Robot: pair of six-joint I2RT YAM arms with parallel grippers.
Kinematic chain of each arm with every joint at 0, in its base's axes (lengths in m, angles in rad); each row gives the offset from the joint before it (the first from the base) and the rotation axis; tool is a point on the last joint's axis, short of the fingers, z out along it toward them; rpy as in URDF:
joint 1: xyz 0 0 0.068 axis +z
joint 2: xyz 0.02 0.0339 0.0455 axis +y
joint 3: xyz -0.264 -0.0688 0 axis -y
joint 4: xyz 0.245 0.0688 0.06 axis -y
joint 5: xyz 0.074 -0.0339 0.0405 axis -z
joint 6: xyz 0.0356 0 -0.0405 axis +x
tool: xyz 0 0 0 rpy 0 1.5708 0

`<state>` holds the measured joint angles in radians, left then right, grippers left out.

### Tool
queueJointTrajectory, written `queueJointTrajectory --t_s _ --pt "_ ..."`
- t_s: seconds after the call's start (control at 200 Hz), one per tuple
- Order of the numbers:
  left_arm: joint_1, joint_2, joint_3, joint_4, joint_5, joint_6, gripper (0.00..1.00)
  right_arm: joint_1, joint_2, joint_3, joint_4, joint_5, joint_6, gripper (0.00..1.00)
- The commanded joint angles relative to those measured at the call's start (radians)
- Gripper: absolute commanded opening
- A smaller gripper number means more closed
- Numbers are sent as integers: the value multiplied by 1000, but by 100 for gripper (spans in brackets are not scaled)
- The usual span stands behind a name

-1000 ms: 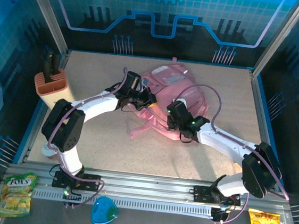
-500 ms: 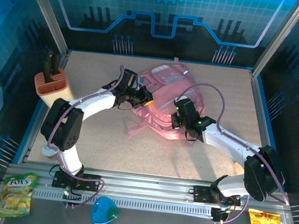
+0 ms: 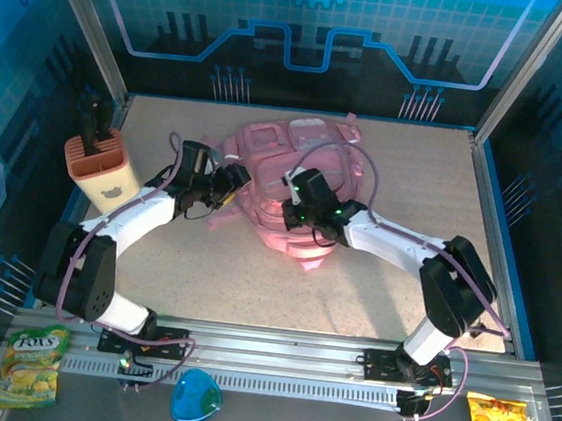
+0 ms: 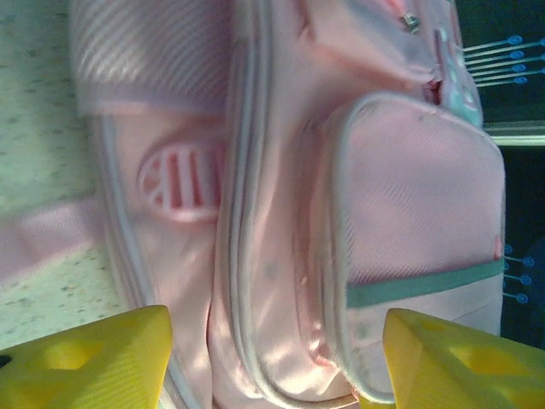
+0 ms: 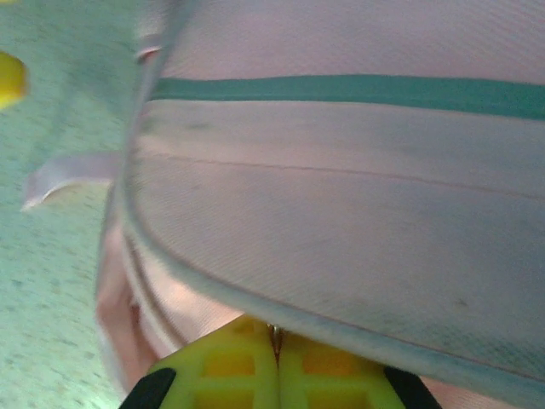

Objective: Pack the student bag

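The student bag [image 3: 272,149] lies on the table [image 3: 204,273] in the middle of its far half, close to the far edge, as we see from above. The left gripper [image 3: 227,187] sits at the bag's left side with its jaws apart. The right gripper [image 3: 294,215] is down on the bag's near part, and from here we cannot tell how its jaws stand. A peach-coloured holder [image 3: 96,171] stands at the left edge of the table, well apart from the bag.

In the left wrist view we see the left gripper [image 4: 277,328] spread wide, its two yellow fingers [image 4: 94,358] at the bottom corners and the bag [image 4: 281,213] ahead of them. A front pocket with a green stripe [image 4: 426,287] faces us, and a strap [image 4: 38,243] trails over the table [image 4: 34,128].

In the right wrist view the right gripper [image 5: 274,332] is closed, its yellow pads [image 5: 226,362] pressed together right under the edge of the bag [image 5: 341,196]. A thin dark sliver sits in the seam between them, and we cannot tell whether it belongs to the bag. The green stripe [image 5: 341,88] runs across the top.
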<state>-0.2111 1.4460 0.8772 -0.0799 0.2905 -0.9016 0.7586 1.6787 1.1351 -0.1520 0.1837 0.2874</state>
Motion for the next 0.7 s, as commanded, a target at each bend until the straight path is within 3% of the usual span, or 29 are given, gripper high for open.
queueJointTrajectory --t_s 0.0,0.175,0.4,0.695 --pt "8 -48 -43 52 -20 -18 69 33 42 66 97 -69 44 0" --pt "7 -27 -63 149 49 -93 67 56 84 101 127 -128 82 0" --pt "1 73 -51 275 130 -195 58 57 79 88 149 -158 111 0" --pt "-11 141 0 304 129 -210 45 53 74 80 148 -170 123 0"
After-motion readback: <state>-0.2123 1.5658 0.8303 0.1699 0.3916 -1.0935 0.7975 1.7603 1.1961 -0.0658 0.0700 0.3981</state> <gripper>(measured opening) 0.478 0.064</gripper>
